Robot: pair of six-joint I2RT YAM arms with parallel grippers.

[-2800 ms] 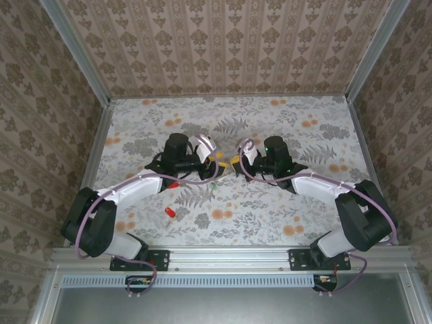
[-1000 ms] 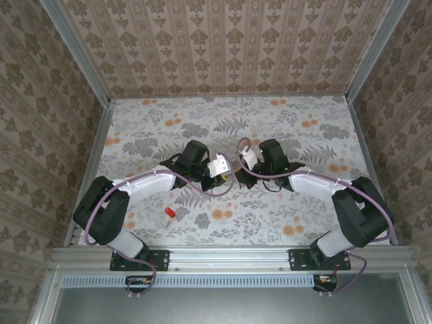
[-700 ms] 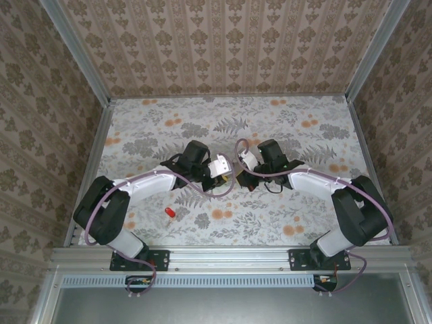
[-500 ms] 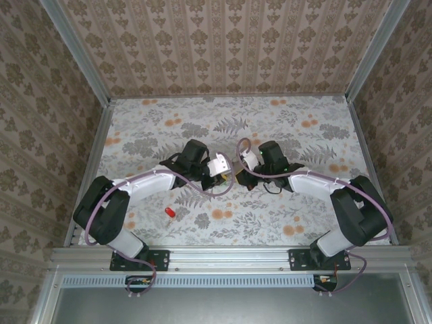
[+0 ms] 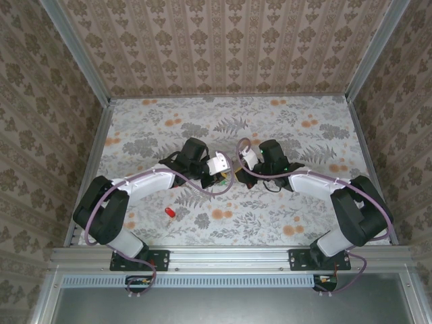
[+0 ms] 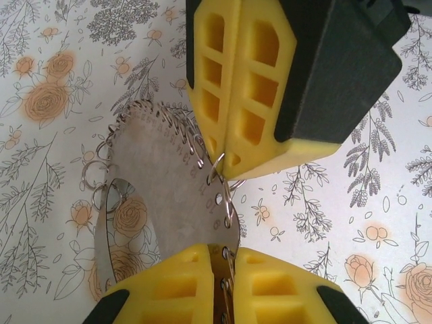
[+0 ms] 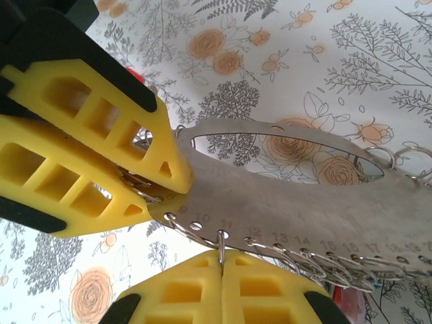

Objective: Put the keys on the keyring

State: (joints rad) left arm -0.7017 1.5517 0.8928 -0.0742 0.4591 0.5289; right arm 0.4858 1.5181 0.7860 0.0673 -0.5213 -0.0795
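At the middle of the table [image 5: 290,135], the left gripper [image 6: 221,253] is pinched closed on the ring-lined edge of the keyring [image 6: 162,169], a flat grey plate. The right gripper [image 7: 221,256], also closed, nips a small ring on the same edge. 1 red key [image 5: 170,212] lies well apart, nearer the front left.

keyring [image 6: 169,175] at centre, key [image 5: 170,212] nearer — leftward
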